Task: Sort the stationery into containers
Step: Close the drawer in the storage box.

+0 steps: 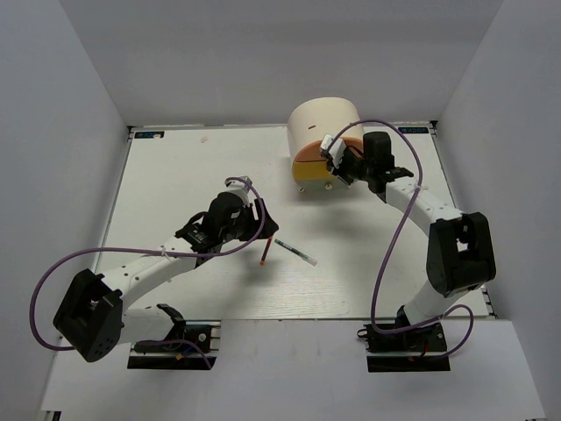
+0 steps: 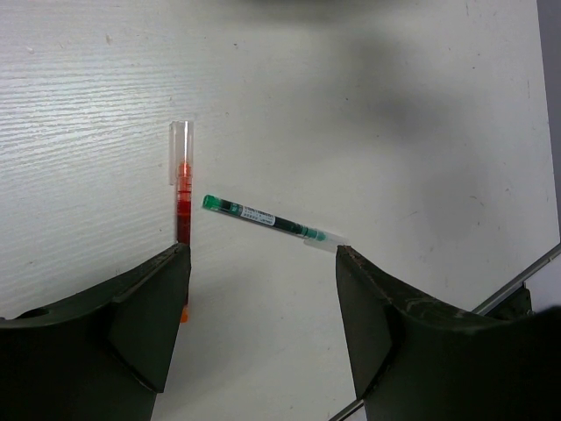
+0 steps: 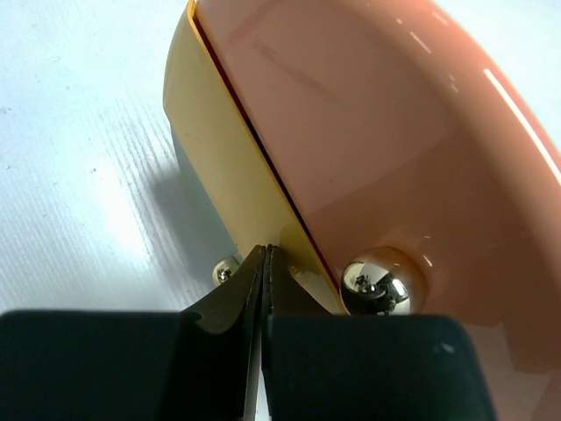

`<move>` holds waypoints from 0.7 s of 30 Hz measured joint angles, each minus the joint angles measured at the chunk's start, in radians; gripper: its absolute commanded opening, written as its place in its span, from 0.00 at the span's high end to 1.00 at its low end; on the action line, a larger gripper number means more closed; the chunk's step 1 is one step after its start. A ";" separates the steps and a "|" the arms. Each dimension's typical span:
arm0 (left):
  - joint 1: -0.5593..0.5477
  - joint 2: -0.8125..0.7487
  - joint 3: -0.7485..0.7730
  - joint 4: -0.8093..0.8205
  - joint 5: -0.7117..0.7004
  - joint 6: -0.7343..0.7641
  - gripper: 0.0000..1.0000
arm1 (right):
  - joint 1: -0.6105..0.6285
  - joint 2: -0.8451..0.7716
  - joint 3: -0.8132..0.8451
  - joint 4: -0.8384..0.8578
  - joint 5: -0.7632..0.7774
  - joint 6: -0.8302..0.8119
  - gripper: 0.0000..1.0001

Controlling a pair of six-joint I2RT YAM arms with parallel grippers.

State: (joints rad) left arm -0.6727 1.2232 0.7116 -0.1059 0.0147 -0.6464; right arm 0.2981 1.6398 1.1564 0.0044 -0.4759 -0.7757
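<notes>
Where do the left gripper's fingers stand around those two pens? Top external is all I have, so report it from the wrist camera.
Observer: The left gripper is open. The green pen lies slanted across the gap just ahead of its fingers.
Operator: Now the red pen. Place it.
Observer: The red pen lies lengthwise by the finger on the picture's left, with its near part passing behind that finger.
Operator: Check the right gripper at the organiser.
Observer: The right gripper is shut on nothing. Its tips are at the edge of the yellow drawer, beside the shiny knob of the orange drawer, not on it.
</notes>
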 measured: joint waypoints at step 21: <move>0.000 -0.002 0.000 -0.008 -0.002 0.000 0.23 | 0.009 -0.019 -0.024 0.020 -0.002 0.037 0.28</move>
State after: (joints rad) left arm -0.6727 1.2213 0.7116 -0.1143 0.0132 -0.6464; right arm 0.3069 1.6207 1.1320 0.0242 -0.4774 -0.7391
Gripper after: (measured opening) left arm 0.771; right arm 0.276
